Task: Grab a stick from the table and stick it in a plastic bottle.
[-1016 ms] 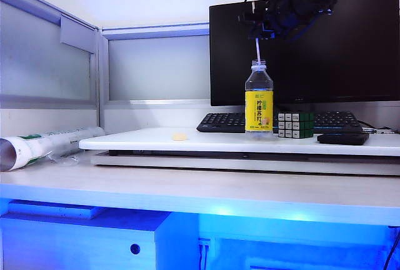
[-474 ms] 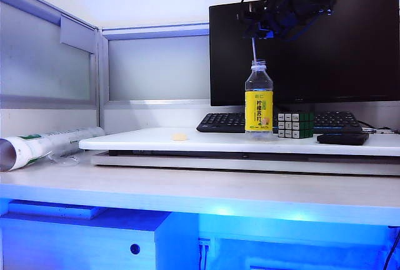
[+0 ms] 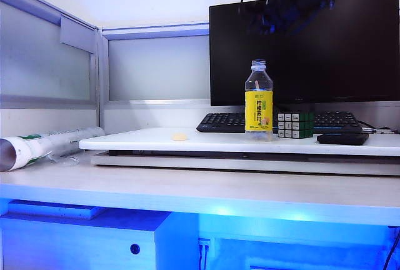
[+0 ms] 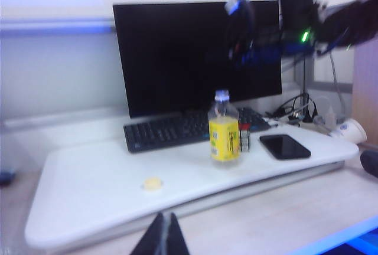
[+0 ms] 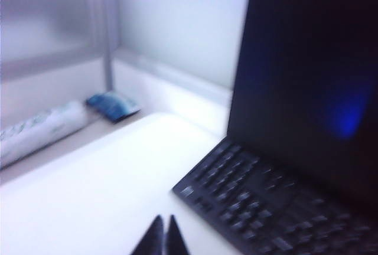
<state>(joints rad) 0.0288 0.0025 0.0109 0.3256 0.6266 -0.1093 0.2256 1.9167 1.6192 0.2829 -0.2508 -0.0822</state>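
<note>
The plastic bottle (image 3: pixel 259 98) stands upright and uncapped on a raised white board (image 3: pixel 156 140) that lies on the table (image 3: pixel 187 189); the left wrist view shows the plastic bottle (image 4: pixel 224 131) too. My right gripper (image 3: pixel 270 19) is a dark blur high above the bottle's neck, in front of the monitor. In its own view the right gripper (image 5: pixel 163 231) is shut with nothing between the fingers. My left gripper (image 4: pixel 165 234) is shut and empty, raised over the table's front, well short of the bottle. The stick shows inside the bottle, below its neck.
A black monitor (image 3: pixel 312 51) and keyboard (image 3: pixel 225 122) stand behind the bottle. A Rubik's cube (image 3: pixel 295 125) and a black phone (image 3: pixel 342 138) lie to its right. A small pale round piece (image 3: pixel 180 136) sits on the board. A rolled white tube (image 3: pixel 44 145) lies at the far left.
The stick hung from my right gripper just over the bottle's neck; now it is inside the bottle. The right gripper has lifted a little and is blurred.
</note>
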